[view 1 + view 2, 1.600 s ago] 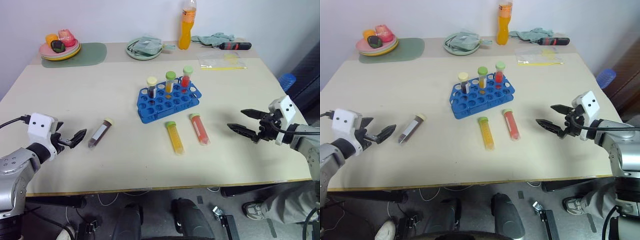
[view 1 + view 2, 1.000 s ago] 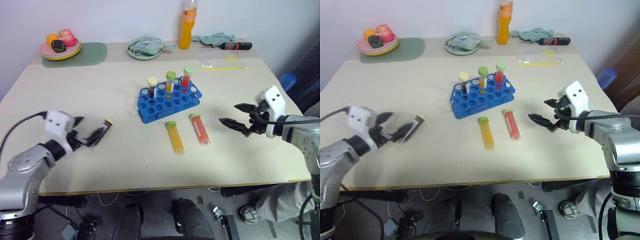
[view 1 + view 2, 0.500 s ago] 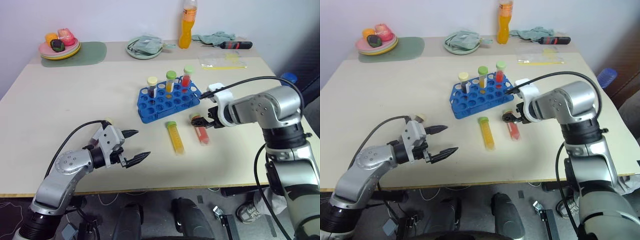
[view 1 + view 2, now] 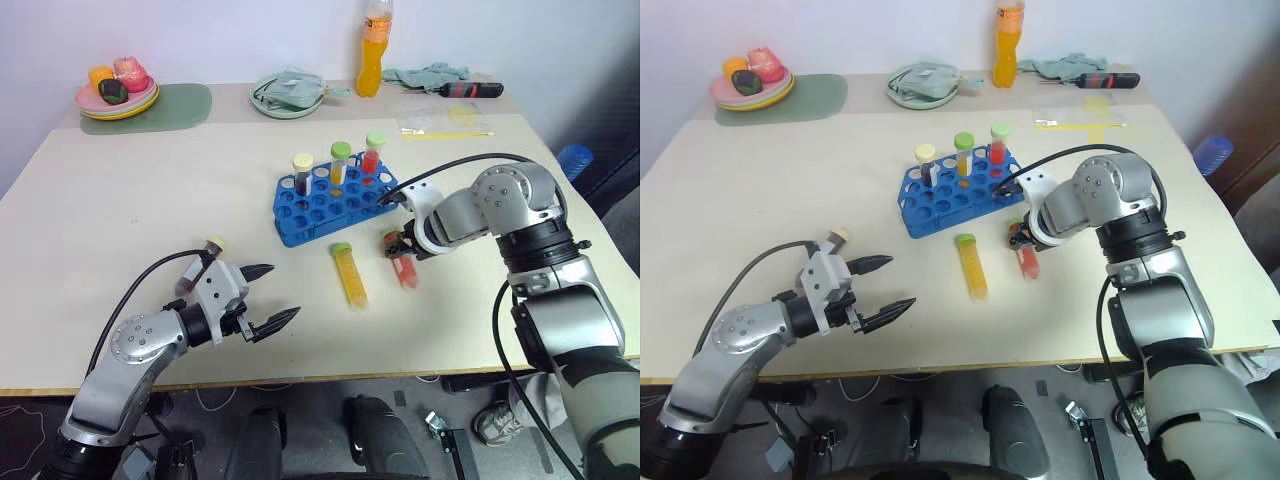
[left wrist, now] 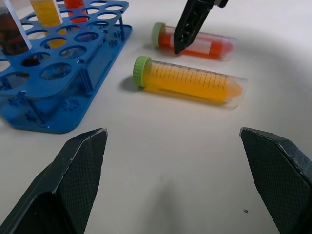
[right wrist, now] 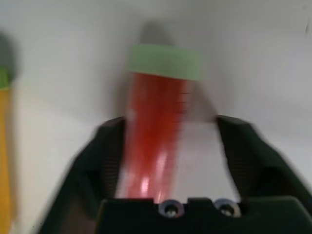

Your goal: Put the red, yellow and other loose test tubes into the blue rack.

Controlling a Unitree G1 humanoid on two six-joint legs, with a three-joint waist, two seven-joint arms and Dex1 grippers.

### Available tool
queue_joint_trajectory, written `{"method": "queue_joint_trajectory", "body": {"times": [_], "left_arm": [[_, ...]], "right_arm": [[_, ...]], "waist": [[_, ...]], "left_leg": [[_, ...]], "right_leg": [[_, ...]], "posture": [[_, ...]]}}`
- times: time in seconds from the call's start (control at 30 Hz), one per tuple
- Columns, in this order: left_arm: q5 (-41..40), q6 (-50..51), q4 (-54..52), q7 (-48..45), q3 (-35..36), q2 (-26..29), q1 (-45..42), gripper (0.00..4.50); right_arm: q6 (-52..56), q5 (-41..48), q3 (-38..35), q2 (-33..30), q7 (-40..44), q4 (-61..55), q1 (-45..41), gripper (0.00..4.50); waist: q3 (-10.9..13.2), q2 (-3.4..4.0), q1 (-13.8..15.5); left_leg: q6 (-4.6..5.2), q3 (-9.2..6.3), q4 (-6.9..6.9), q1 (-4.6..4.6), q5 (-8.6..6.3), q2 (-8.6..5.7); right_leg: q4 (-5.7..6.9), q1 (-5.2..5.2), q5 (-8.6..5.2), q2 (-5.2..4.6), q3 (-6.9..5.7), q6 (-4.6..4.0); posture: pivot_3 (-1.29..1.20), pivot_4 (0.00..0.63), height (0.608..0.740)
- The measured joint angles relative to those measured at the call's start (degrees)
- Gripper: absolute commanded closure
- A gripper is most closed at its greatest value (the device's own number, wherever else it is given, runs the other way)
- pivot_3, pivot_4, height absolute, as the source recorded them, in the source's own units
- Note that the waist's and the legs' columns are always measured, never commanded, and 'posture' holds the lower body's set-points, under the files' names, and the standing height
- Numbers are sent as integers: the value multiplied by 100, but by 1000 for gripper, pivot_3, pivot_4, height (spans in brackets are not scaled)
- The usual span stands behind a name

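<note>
Red tube (image 4: 402, 264) is seen lying on table (image 4: 130, 190) just in front of blue rack (image 4: 335, 200), beside yellow tube (image 4: 350, 275). R gripper (image 4: 397, 246) is straddling it near cap, fingers partly apart, no contact made out. L gripper (image 4: 272, 295) is spread wide, empty, well apart from tubes.

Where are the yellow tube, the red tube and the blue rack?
yellow tube (image 5: 187, 82), left wrist view, middle of its body.
red tube (image 5: 207, 46), left wrist view, its body.
blue rack (image 4: 330, 205), left eye view, its holed top.
</note>
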Motion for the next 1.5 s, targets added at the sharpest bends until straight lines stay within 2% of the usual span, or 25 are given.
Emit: {"method": "queue_joint_trajectory", "body": {"times": [0.07, 0.23, 0.33, 0.4, 0.47, 0.6, 0.7, 0.77, 0.97, 1.23, 1.5], "left_arm": [[19, -27, 2, 2, -1, -9, -1, 0], [65, -173, 94, -32, 0, -9, -5, 0], [98, -263, 129, -38, 20, -10, 33, 0], [106, -339, 139, -2, 66, -16, 148, 0], [113, -373, 158, 28, 110, -20, 247, 0], [69, -377, 259, 173, 161, -293, 154, 0], [71, -371, 412, 268, 145, -421, -160, 0], [78, -353, 453, 288, 134, -462, -336, 0], [41, -79, 425, 353, 131, -475, -576, 0], [-155, 652, -268, 685, 54, -517, -656, 0], [-281, 994, -467, 787, 35, -499, -732, 0]], "right_arm": [[0, 121, -16, 14, -191, 29, -11, 3672], [0, 544, -112, -28, -648, -23, 26, 3744], [-76, 619, -785, -125, -694, -1152, 539, 3744], [-874, 413, -1351, -152, -343, -2572, 1378, 3744], [-1657, 174, -1670, -60, 5, -3430, 2020, 3744], [-3995, -1158, -1573, 185, 1105, -4049, 2862, 3744], [-5881, -2414, -1258, 857, 1472, -3416, 2964, 3744], [-6768, -3018, -1109, 1136, 1670, -2798, 2946, 3744], [-8343, -3979, -1117, 1790, 1991, -1040, 2613, 3744], [-9447, -4502, -1348, 2108, 2313, 205, 2208, 3744], [-9611, -4615, -1427, 2213, 2653, 223, 2094, 3744]], "waist": [[0, 0, 0], [1, 1, 6], [1, 1, 21], [0, 3, 24], [0, 3, 10], [-1, 5, -1], [-1, 4, -23], [-1, 4, -9], [-1, 5, 1], [-1, 5, -28], [-1, 5, -97]], "left_leg": [[0, 0, 0, 0, 0, 0], [0, 0, 0, -2, 0, 0], [5, -8, -1, -15, -3, 1], [13, -15, -3, -28, -7, 2], [15, -16, 0, -33, -9, 3], [15, -9, 3, -20, -8, 3], [14, -4, 3, -3, -8, 3], [14, -3, 2, 0, -8, 3], [13, -1, 1, 0, -8, 3], [12, 6, 3, 18, -7, 1], [12, 3, 1, 19, -7, 2]], "right_leg": [[0, 0, 0, 0, 0, 0], [-1, 0, 0, 0, 0, 0], [-12, -3, -1, -1, -8, 1], [-25, -7, -1, -1, -16, 3], [-29, -8, 0, -1, -17, 4], [-27, -3, 0, 0, -12, 5], [-17, 3, 1, 6, -5, 3], [-16, 6, 1, 5, -4, 3], [-9, 5, 1, 1, -3, 3], [17, 5, 1, 1, 7, 2], [19, 5, 1, 2, 7, 1]], "posture": [[0, 150, 740], [0, 150, 740], [0, 150, 740], [0, 150, 740], [0, 150, 740], [0, 150, 740], [0, 150, 740], [0, 150, 740], [0, 150, 740], [0, 150, 740], [0, 150, 740]]}}
